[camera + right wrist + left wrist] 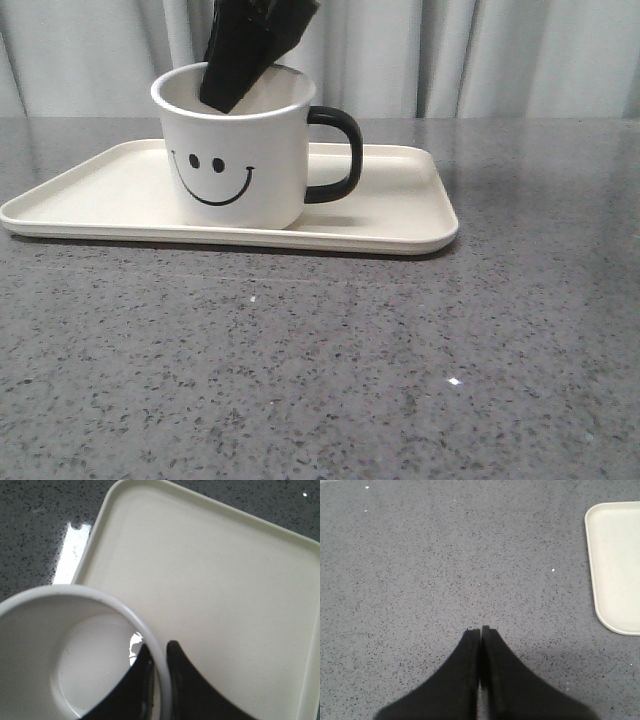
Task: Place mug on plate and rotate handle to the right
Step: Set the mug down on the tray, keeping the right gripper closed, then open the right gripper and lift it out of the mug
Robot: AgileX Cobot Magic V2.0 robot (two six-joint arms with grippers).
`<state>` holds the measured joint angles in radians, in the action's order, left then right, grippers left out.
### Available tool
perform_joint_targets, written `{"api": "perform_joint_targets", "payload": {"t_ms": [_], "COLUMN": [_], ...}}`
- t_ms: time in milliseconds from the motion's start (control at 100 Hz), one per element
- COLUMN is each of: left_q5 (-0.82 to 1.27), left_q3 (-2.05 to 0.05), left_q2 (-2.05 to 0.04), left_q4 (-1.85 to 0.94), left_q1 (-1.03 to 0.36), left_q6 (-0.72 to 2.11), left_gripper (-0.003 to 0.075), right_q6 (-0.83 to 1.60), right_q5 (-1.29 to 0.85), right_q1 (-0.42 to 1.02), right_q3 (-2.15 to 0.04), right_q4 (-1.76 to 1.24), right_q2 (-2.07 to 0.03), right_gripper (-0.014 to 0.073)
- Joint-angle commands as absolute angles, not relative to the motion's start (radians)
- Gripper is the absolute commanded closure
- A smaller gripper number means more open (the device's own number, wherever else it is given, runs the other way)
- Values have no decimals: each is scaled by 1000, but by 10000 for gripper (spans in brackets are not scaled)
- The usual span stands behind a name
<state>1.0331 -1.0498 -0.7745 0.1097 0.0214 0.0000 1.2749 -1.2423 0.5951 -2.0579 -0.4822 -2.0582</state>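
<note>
Black right fingers point(160, 680) clamped astride mug point(236, 160) wall; left fingers point(480, 635) closed.

White enamel-style mug with a black smiley face point(238, 150) stands on the large cream rectangular tray-plate point(400, 215), left of the plate's middle. Its glossy black loop handle point(338, 153) points right. Plate lies on the grey speckled stone table point(320, 370). Right gripper point(159, 652) straddles the mug's rim. Left gripper point(480, 630) over table, beside the plate's edge.
</note>
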Motion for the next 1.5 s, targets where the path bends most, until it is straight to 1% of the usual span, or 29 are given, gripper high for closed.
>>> {"api": "perform_joint_targets", "payload": {"t_ms": [0,60,130,520,590,710,780,1260,1450,1490], "left_q5": [967,967,967,967,967,967,967,967,967,967], "left_q3": [-1075,-1075,-1075,-1075,-1075,-1075,-1075,-1075,-1075,-1075], "left_q2": [-773,-773,-773,-773,-773,-773,-773,-773,-773,-773], "left_q4": [108,108,108,108,108,108,107,105,105,105], "left_q1": [23,23,23,23,23,23,23,23,23,23], "left_q6": [-8,-8,-8,-8,-8,-8,-8,-8,-8,-8], "left_gripper": [740,740,740,740,740,740,740,740,740,740], "right_q6": [1273,1273,1271,1267,1266,1263,1258,1258,1209,1196], "right_q5": [-1334,-1334,-1334,-1334,-1334,-1331,-1328,-1290,-1276,-1271], "right_q1": [596,596,596,596,596,596,596,596,596,594], "right_q3": [-2085,-2085,-2085,-2085,-2085,-2085,-2085,-2093,-2192,-2216], "right_q4": [-517,-517,-517,-517,-517,-517,-517,-516,-512,-511], "right_q2": [-1999,-1999,-1999,-1999,-1999,-1999,-1999,-1994,-1989,-1989], "right_gripper": [568,535,516,510,469,360,328,324,323,312]}}
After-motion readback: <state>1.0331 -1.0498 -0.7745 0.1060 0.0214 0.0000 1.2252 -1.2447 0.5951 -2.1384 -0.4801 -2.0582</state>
